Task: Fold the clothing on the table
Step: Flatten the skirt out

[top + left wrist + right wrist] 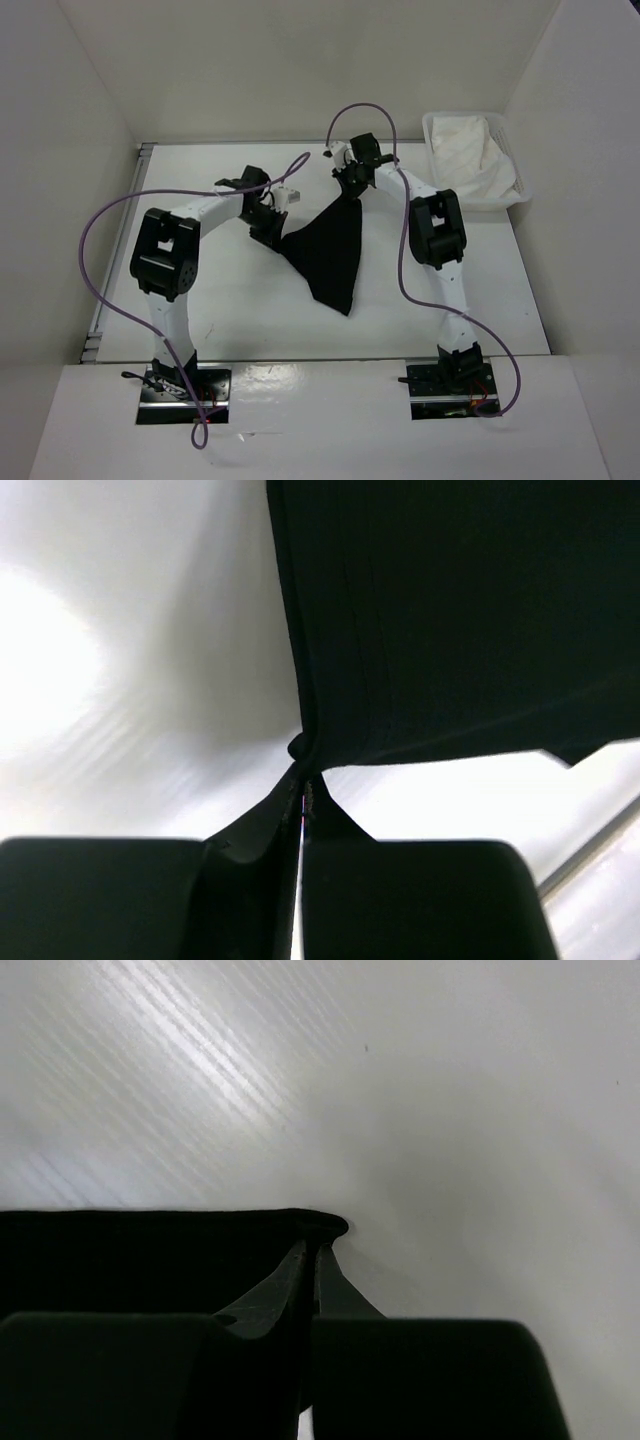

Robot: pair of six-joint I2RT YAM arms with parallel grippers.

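1. The left hand [270, 226] is pressed together on one corner of the black clothing [330, 250], left of the desk's middle.
2. In the left wrist view, the left hand [303, 792] has its two fingers closed to a thin slit. A pinch of the clothing [450, 620] is caught at their tips. The rest of the fabric spreads away up and to the right, above the white desk [120, 680].
3. The right hand [350, 184] is likewise pressed together on another corner of the clothing. It sits farther from the arm bases than the left hand.
4. In the right wrist view, the right hand [310, 1256] nips the rolled edge of the clothing [140, 1260] just at its corner. The dark fabric runs off to the left, and bare desk [420, 1080] fills the view beyond.
5. From above, the clothing stretches between the two hands as a rough triangle near the middle of the desk [230, 310]. Its lowest point lies toward the arm bases. Whether that point touches the desk cannot be told.
6. A white bin [432, 122] stands at the far right corner of the desk, well apart from the clothing, with a white cloth [470, 150] bunched inside.
7. A metal rail [100, 300] runs along the desk's left edge.
8. A purple cable [100, 215] loops off each arm.
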